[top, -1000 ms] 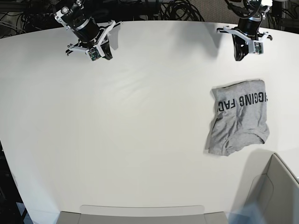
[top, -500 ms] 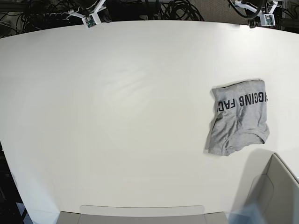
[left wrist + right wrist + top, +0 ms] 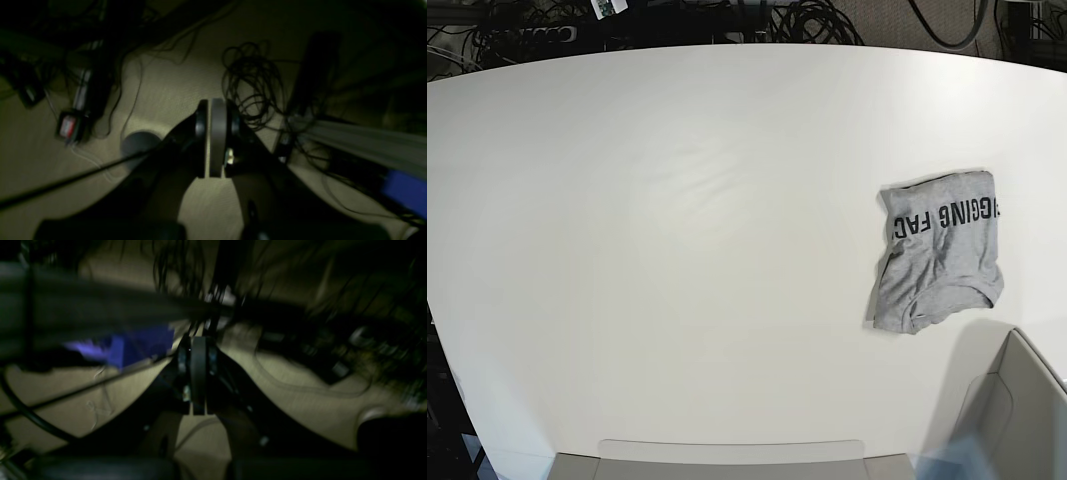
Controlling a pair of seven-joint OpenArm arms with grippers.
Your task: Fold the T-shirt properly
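Observation:
The heather-grey T-shirt (image 3: 940,250) lies folded into a small bundle on the right side of the white table (image 3: 677,230), with black block lettering showing across its upper part. Only a bit of my left gripper shows in the base view, at the top edge. In the left wrist view my left gripper (image 3: 213,136) is shut with nothing between its pads, over the floor beyond the table. In the right wrist view my right gripper (image 3: 196,373) is shut and empty too, over floor and cables. The T-shirt shows in neither wrist view.
A grey bin corner (image 3: 1017,410) stands at the front right, and a grey tray edge (image 3: 727,455) runs along the front. Cables (image 3: 797,20) lie behind the table's far edge. Loose cables (image 3: 250,83) lie on the floor.
Both arms have drawn back past the table's far edge and all but left the base view. The T-shirt has not moved.

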